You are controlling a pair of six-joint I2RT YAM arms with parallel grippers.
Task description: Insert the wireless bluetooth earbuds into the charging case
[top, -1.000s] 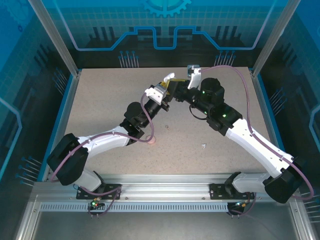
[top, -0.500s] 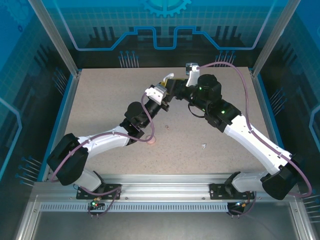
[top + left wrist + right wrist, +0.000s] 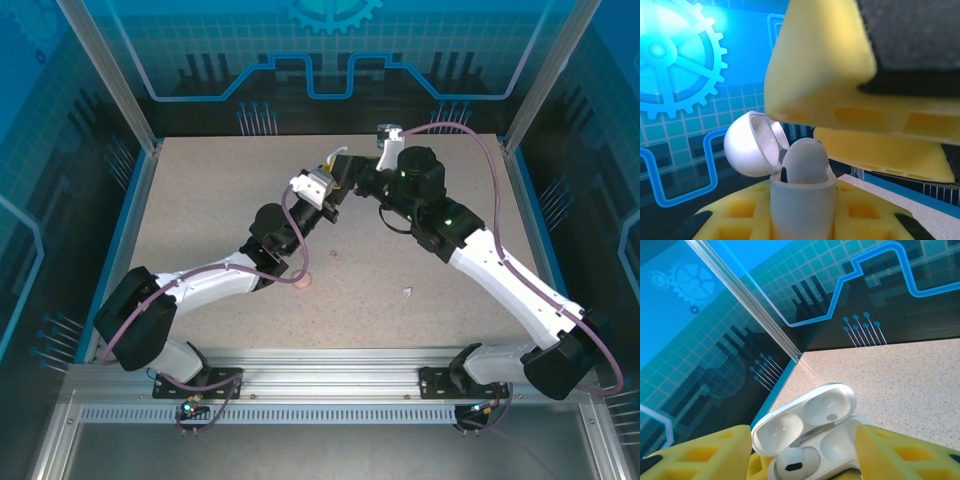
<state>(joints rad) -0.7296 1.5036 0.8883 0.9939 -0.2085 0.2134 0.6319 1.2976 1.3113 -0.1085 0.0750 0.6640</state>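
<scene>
One earbud sits in the open charging case clamped by the left hand; the right hand is spread open around it.

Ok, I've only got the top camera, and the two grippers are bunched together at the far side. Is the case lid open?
Observer: Yes, left wrist view: the left gripper holds the charging case upright, lid swung open.
Operator: Any earbud inside?
Observer: One earbud sits in one socket; the other socket looks empty.
Operator: Is the right gripper holding anything?
Observer: No, its fingers stand apart either side of the case, gripping nothing.
</scene>
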